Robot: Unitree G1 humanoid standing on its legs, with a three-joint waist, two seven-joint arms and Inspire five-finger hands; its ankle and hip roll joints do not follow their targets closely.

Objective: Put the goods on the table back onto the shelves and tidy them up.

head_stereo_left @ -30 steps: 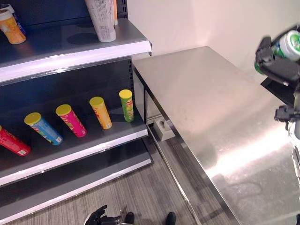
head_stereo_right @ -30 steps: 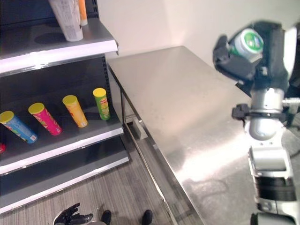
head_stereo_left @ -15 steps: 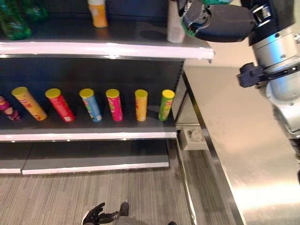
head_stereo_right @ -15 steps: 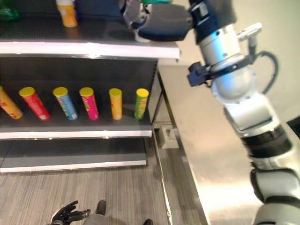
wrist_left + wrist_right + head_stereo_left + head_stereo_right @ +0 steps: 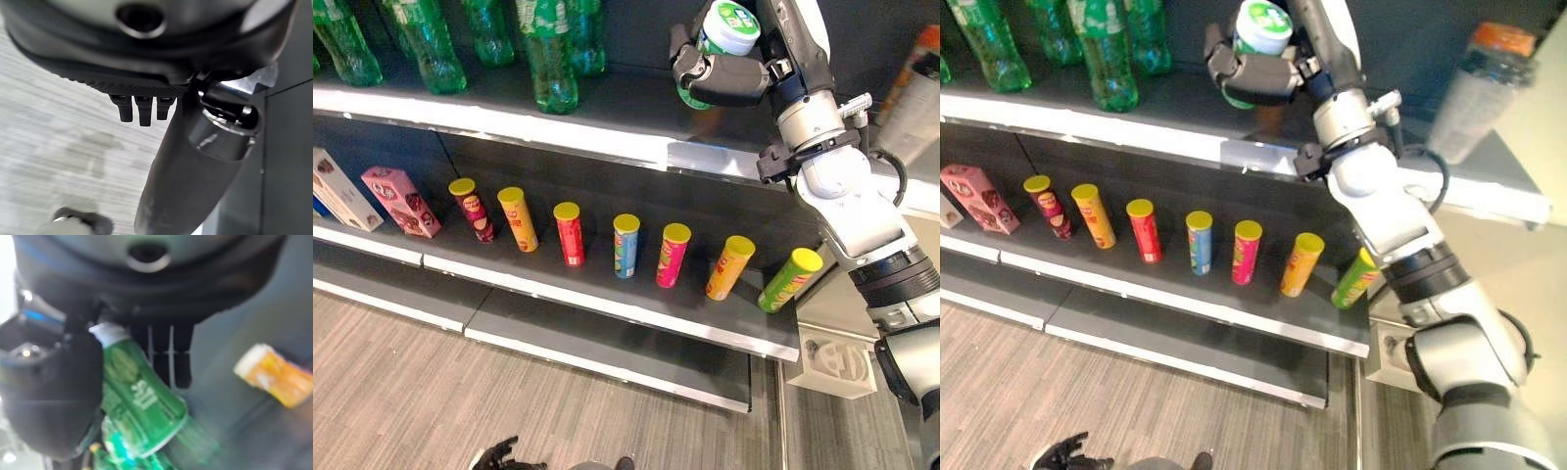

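My right hand (image 5: 729, 80) is raised over the upper shelf (image 5: 558, 122), with its fingers and thumb curled round a green tub. The tub's white and green end points up and out from the shelf. From the right wrist the same green tub (image 5: 142, 404) lies slanted between the thumb (image 5: 54, 396) and the fingers. The tub hangs above the shelf board, to the right of a group of standing green bottles (image 5: 548, 54). My left hand (image 5: 495, 455) hangs low above the floor, fingers relaxed and holding nothing.
Several coloured snack tubes (image 5: 626, 245) stand in a row on the lower shelf (image 5: 607, 304), with pink and white boxes (image 5: 399, 201) at its left end. A pale bottle with an orange cap (image 5: 1474, 86) stands at the upper shelf's right end. Wood-pattern floor (image 5: 509, 392) lies below.
The view has swung left from the steel table to the shelves. My right hand has carried the green tub from over the table to above the upper shelf.
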